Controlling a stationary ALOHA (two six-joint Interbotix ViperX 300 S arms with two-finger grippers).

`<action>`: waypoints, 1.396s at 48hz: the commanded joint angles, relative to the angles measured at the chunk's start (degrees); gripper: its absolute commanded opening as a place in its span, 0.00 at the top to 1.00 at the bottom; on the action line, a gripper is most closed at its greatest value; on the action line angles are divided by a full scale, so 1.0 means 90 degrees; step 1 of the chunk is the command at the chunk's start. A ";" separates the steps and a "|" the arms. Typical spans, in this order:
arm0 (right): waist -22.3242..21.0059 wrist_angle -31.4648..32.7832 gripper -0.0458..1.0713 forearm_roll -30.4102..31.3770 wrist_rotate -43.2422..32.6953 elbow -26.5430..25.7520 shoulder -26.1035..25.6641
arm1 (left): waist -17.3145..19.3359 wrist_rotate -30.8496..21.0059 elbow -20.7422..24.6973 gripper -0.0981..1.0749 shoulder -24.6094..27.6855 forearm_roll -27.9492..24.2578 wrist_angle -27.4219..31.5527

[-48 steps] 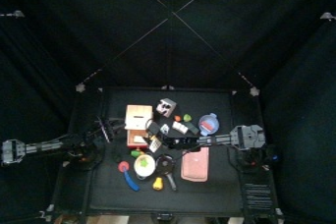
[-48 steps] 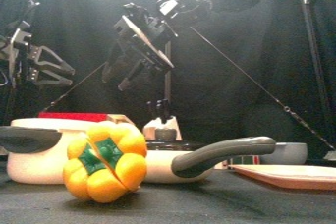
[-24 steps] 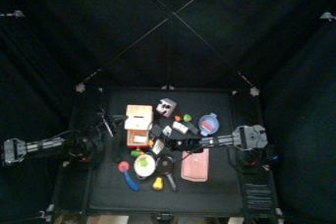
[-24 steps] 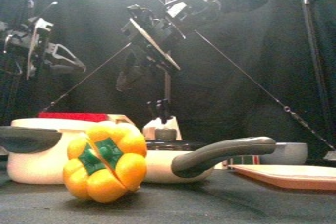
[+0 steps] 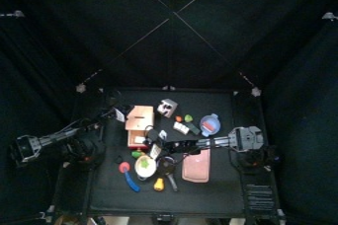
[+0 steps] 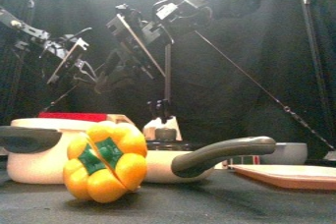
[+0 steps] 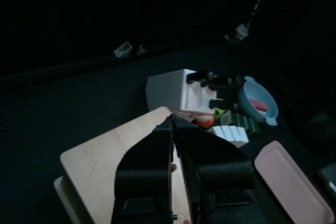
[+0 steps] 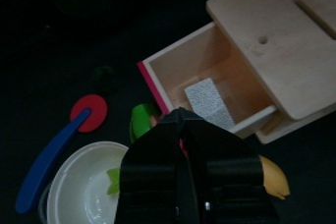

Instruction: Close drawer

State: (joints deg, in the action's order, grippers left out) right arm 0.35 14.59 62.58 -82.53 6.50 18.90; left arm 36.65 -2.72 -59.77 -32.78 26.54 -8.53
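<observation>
The light-tan wooden drawer box [image 5: 138,117] stands on the table left of the middle. In the right wrist view its drawer [image 8: 197,83] is pulled out, with a pink front edge and a pale grey scrap inside. My right gripper [image 8: 180,120] is shut and empty, its tips just in front of the drawer's open end; it also shows in the top view [image 5: 157,149]. My left gripper [image 7: 171,132] is shut and empty, and hangs over the box's flat tan top [image 7: 102,161]; in the top view it [image 5: 118,119] is at the box's left side.
A yellow pepper [image 6: 105,160] and a white pot [image 6: 46,149] with a grey handle stand at the front. A pink slab [image 5: 197,165] lies right of them. A white box [image 7: 180,87] and a blue bowl [image 7: 257,102] stand right of the drawer box.
My left arm has swung in from the left to the drawer box. My right gripper has moved slightly toward the front, beside the open drawer.
</observation>
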 commanded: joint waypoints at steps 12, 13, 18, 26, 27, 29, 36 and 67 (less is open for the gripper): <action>0.0107 -0.0068 0.63 0.0000 0.0000 -0.0557 0.0264 | 0.0420 0.0010 0.1006 0.56 0.1660 0.0107 0.0313; 0.0117 -0.0068 0.63 0.0000 -0.0010 -0.0566 0.0273 | 0.0430 0.0000 0.1045 0.56 0.1748 0.0098 0.0303; 0.0166 -0.0068 0.63 0.0000 -0.0010 -0.0576 0.0352 | 0.0518 0.0000 0.1211 0.56 0.2188 0.0107 0.0303; 0.0205 -0.0068 0.63 0.0000 -0.0010 -0.0615 0.0449 | 0.0547 -0.0039 0.1426 0.56 0.2646 0.0127 0.0293; 0.0205 -0.0068 0.63 0.0000 -0.0010 -0.0635 0.0469 | 0.0566 -0.0039 0.1455 0.56 0.2686 0.0146 0.0283; 0.0205 -0.0068 0.63 -0.0010 -0.0010 -0.0674 0.0508 | 0.0596 -0.0029 0.1514 0.56 0.2754 0.0176 0.0303; 0.0215 -0.0059 0.63 0.0000 0.0000 -0.0811 0.0693 | 0.0615 0.0000 0.1680 0.56 0.3008 0.0205 0.0586; 0.0029 0.0283 0.63 -0.0020 -0.0010 -0.1016 0.0937 | 0.0605 0.0000 0.1699 0.56 0.3145 0.0117 0.0850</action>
State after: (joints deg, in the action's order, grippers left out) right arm 1.76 16.44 62.40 -82.53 -0.62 28.65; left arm 42.45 -2.64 -44.74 -4.22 27.69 -1.05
